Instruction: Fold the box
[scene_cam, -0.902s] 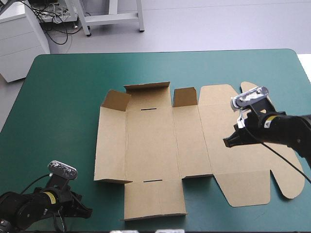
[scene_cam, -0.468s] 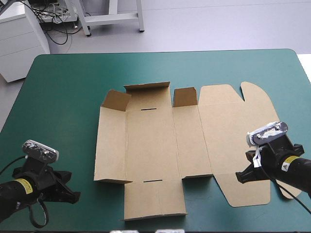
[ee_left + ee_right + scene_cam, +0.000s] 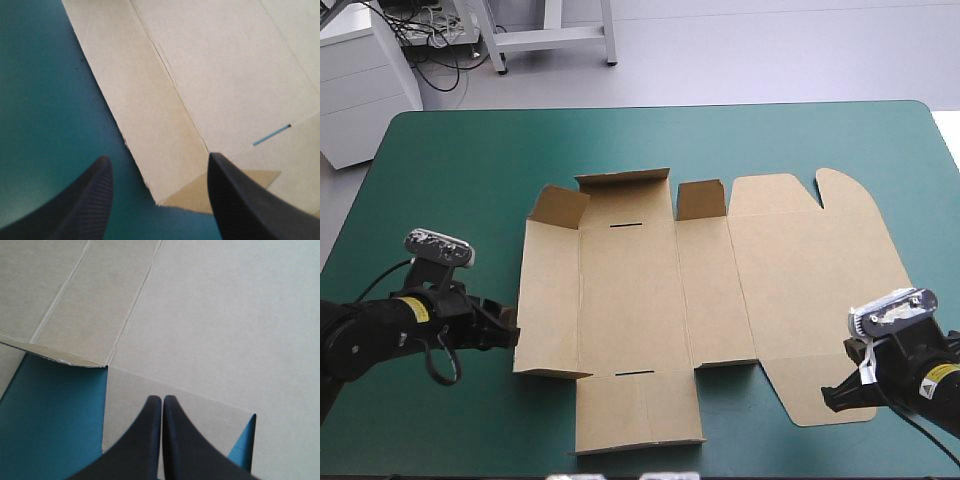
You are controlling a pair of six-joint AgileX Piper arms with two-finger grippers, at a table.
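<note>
The box [image 3: 650,300] lies opened out on the middle of the table [image 3: 450,170]. It is a flat brown sheet, and only small flaps at its far and near ends stand up a little. At the box's left edge, close to the near corner of its left panel, sits the left gripper [image 3: 506,336]. Its black fingers [image 3: 90,200] are spread wide to either side of that corner, pinching nothing. Over the box's near right tab, the right gripper [image 3: 834,398] has its fingers [image 3: 150,440] pressed together into one point. Whether they touch the board I cannot tell.

If the left gripper goes in low, it may shove the light sheet rightward rather than catch its edge. Unless the right gripper is truly pinning the tab, the whole box could then skid or turn. A grip so near the corner could also bend the panel off its crease.
</note>
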